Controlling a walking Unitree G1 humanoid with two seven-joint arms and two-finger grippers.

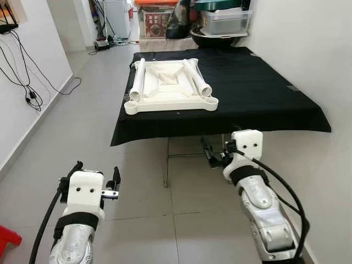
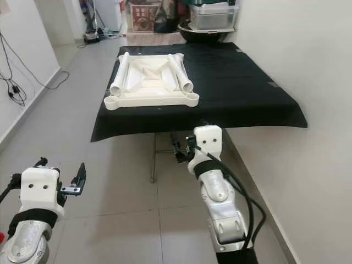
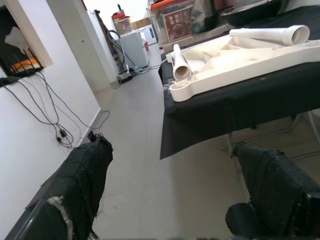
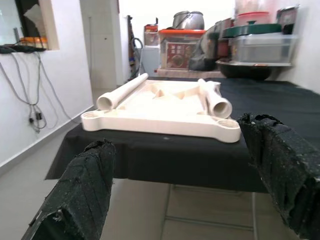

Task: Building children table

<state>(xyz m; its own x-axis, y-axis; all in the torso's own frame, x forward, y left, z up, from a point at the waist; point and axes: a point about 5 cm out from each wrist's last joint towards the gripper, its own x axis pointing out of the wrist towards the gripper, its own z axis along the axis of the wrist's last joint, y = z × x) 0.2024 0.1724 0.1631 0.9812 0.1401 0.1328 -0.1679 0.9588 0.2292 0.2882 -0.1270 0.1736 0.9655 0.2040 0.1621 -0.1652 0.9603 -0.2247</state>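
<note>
An upside-down white plastic children's table top [image 1: 170, 98] lies on a table draped in black cloth [image 1: 264, 93]. Two white leg tubes rest on it, one along its left side [image 1: 137, 80] and one along its right side [image 1: 197, 77]. My left gripper [image 1: 97, 171] is open, at about table height, left of and short of the table. My right gripper [image 1: 215, 151] is open too, just below the cloth's front edge and pointing at it. The right wrist view looks across the table top [image 4: 160, 107] between the black fingers [image 4: 80, 192]; nothing is held.
A white wall runs close along the table's right side. Cables hang on the left wall [image 1: 27, 82]. Storage boxes and pots [image 1: 220, 19] are stacked behind the table. A red object [image 1: 8, 239] sits on the floor at the lower left. Metal table legs [image 1: 166, 159] stand beneath the cloth.
</note>
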